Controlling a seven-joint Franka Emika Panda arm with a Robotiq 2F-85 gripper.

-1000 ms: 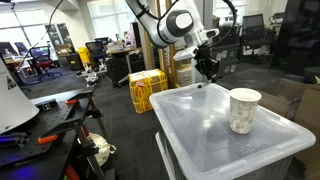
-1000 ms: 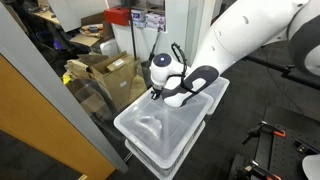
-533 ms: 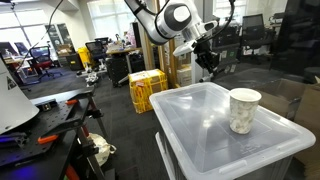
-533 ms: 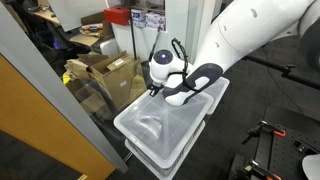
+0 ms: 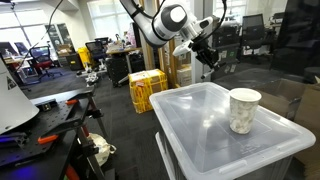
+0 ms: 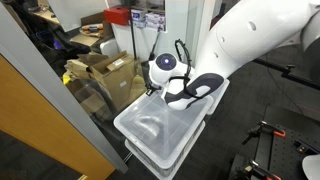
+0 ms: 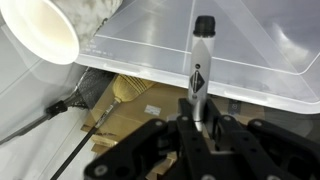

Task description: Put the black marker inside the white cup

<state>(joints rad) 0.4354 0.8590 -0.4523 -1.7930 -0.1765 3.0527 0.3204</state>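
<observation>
We hold the black marker (image 7: 201, 65) in open air past the edge of the clear bin (image 7: 260, 50).
Bottom centre of the wrist view, our claw (image 7: 200, 128) pinches its lower end; the white cup (image 7: 45, 30) sits upper left, well apart, bare lid between them.

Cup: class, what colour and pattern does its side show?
White with faint grey mottling; the cup shows best in an exterior view.

Both exterior views are evenly, brightly lit, and shadows are kept soft. In the wrist view the fingers (image 7: 225, 135) are rendered blurred and dark, and pale glare is caught on the clear bin (image 7: 260, 60).
</observation>
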